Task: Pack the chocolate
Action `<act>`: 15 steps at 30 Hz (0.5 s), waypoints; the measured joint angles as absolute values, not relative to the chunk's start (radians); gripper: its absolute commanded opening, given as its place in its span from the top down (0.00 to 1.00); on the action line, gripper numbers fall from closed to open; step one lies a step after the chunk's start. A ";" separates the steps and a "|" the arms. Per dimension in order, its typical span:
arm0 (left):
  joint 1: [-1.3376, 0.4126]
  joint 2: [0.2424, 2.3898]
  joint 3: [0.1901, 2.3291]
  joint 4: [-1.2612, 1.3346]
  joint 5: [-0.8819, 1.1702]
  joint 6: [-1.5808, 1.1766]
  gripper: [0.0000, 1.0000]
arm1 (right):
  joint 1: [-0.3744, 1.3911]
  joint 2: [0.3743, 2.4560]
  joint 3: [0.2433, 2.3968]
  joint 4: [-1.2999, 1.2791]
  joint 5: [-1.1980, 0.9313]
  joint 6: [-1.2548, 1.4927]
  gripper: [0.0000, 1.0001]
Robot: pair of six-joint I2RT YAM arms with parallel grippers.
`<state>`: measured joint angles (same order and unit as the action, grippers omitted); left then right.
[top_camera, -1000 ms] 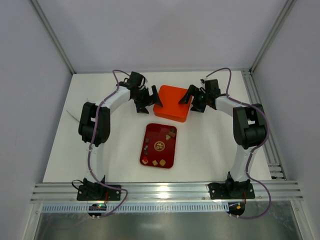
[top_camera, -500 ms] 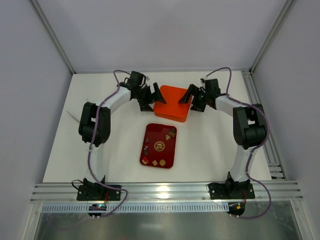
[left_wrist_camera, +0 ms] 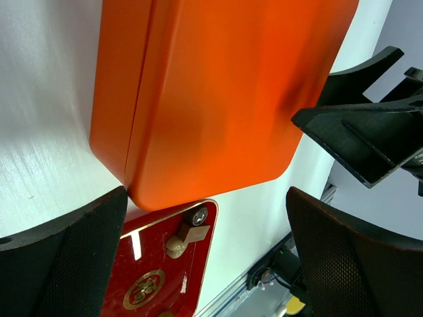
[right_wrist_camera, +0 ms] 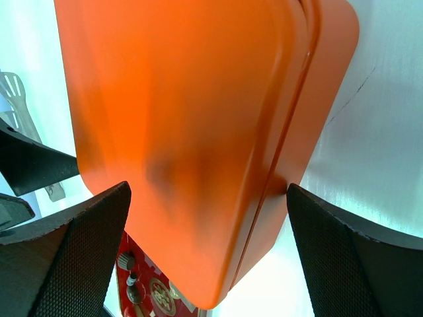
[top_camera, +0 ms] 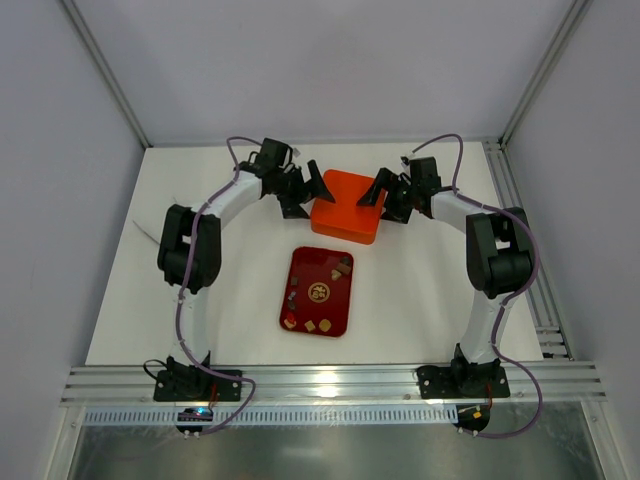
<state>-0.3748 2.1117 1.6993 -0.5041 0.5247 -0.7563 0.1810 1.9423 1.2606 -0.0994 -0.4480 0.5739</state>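
Note:
The chocolate (top_camera: pixel 340 268) lies as several small brown and tan pieces on a dark red tray (top_camera: pixel 320 300) at the table's middle. Behind the tray sits a closed orange box (top_camera: pixel 345 205). My left gripper (top_camera: pixel 306 195) is open at the box's left edge and my right gripper (top_camera: pixel 384 194) is open at its right edge. In the left wrist view the box (left_wrist_camera: pixel 211 99) fills the top, and the tray corner (left_wrist_camera: pixel 152 271) with a few chocolate pieces (left_wrist_camera: pixel 188 232) shows below, between the wide jaws of the left gripper (left_wrist_camera: pixel 206 198). The right gripper (right_wrist_camera: pixel 208 191) straddles a corner of the box (right_wrist_camera: pixel 192 119), holding nothing.
White table (top_camera: pixel 420 300) with grey walls around it. An aluminium rail (top_camera: pixel 330 382) runs along the near edge at the arm bases, and another rail (top_camera: pixel 520 240) runs down the right side. A thin pale object (top_camera: pixel 145 232) lies at the table's left edge.
My left gripper has moved right, up to the orange box's left edge. The right gripper has barely moved. Tray and chocolate are unchanged.

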 measured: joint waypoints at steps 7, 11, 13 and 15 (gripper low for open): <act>-0.375 2.116 1.726 -0.505 0.525 -0.760 0.00 | 0.181 1.942 1.261 -0.100 -0.446 0.573 0.00; -0.376 2.128 1.762 -0.505 0.525 -0.761 0.00 | 0.181 1.943 1.261 -0.100 -0.445 0.573 0.00; -0.377 2.133 1.774 -0.505 0.525 -0.762 0.00 | 0.181 1.942 1.261 -0.100 -0.446 0.573 0.00; -0.378 2.137 1.784 -0.506 0.525 -0.762 0.00 | 0.181 1.942 1.261 -0.100 -0.446 0.573 0.00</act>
